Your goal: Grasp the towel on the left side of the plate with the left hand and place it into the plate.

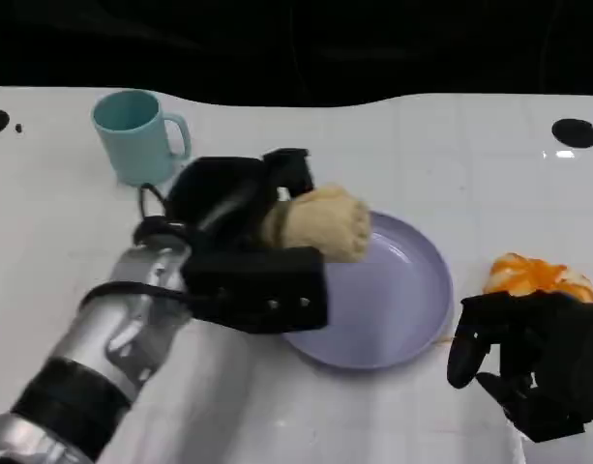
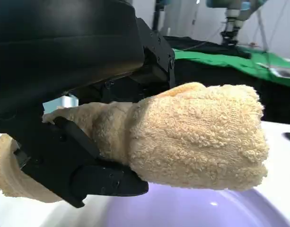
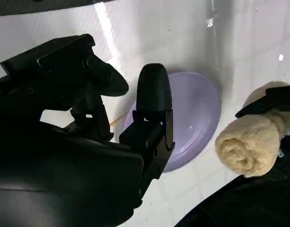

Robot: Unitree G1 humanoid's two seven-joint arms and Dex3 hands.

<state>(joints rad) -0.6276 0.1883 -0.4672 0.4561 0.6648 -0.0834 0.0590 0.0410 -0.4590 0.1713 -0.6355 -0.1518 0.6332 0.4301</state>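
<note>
My left hand [image 1: 240, 215] grips a rolled beige towel [image 1: 320, 222] and holds it above the left rim of the lavender plate [image 1: 393, 300]. The left wrist view shows the towel [image 2: 197, 137] clamped between the black fingers [image 2: 78, 165], with the plate [image 2: 192, 210] just beneath it. In the right wrist view the towel [image 3: 251, 137] hangs beside the plate [image 3: 194, 113]. My right hand [image 1: 528, 358] rests at the plate's right with its fingers apart and nothing in it.
A teal mug [image 1: 136, 135] stands at the back left. An orange crumpled thing [image 1: 538, 277] lies right of the plate, just beyond my right hand. The white table [image 1: 451, 145] ends at a dark far edge.
</note>
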